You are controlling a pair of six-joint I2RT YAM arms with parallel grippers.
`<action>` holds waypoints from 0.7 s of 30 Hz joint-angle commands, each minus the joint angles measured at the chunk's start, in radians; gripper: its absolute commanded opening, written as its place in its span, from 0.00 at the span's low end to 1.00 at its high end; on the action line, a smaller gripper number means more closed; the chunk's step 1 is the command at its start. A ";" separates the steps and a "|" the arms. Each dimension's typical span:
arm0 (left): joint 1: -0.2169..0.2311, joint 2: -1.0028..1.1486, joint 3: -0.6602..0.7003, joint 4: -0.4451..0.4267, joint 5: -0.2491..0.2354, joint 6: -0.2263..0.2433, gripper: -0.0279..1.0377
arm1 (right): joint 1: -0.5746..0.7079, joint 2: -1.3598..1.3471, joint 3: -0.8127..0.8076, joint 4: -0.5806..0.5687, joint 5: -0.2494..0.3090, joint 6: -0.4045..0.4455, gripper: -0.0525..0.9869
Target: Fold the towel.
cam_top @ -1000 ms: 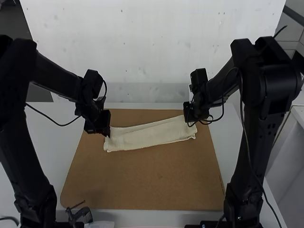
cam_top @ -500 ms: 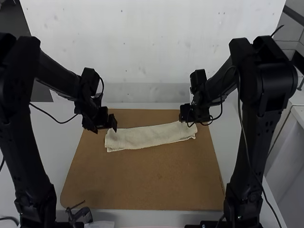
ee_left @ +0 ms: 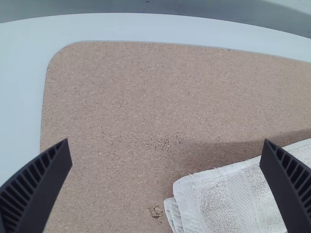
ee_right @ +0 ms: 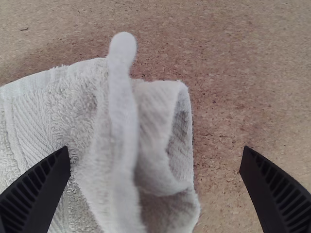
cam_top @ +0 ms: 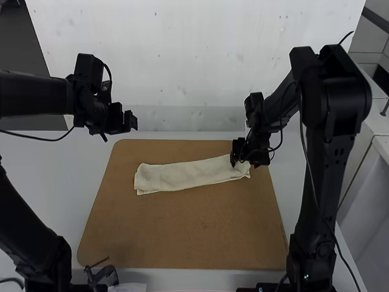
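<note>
In the high view the cream towel [cam_top: 185,175] lies as a long folded strip across the far part of the brown board. My left gripper [cam_top: 135,121] hangs beyond the board's far left corner, off the towel; in the left wrist view the left gripper [ee_left: 165,155] stands open, with a layered end of the towel [ee_left: 228,204] near one finger. Over the towel's right end is my right gripper [cam_top: 233,163]. The right gripper [ee_right: 155,158] is open in the right wrist view, above the towel [ee_right: 53,111], whose end has a raised ridge and loose layers between the fingers.
The brown board [cam_top: 182,234] lies on a white table [cam_top: 55,182], its near part bare. A small dark device [cam_top: 103,275] stands at the board's near left edge. A pale wall rises behind the table.
My left gripper has moved off the towel's left end, up and to the left. The right gripper has shifted slightly at the right end, and the towel's left end lies free.
</note>
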 commanded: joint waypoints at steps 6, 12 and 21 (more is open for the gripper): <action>0.021 0.000 -0.036 0.042 -0.003 0.025 0.97 | -0.021 0.144 0.072 -0.007 -0.018 0.062 0.26; 0.032 0.008 -0.043 0.044 0.000 0.038 0.97 | -0.030 0.156 0.097 -0.053 -0.018 0.074 0.06; 0.032 0.003 -0.068 0.044 0.000 0.038 0.97 | -0.173 0.003 0.103 -0.115 -0.039 0.014 0.06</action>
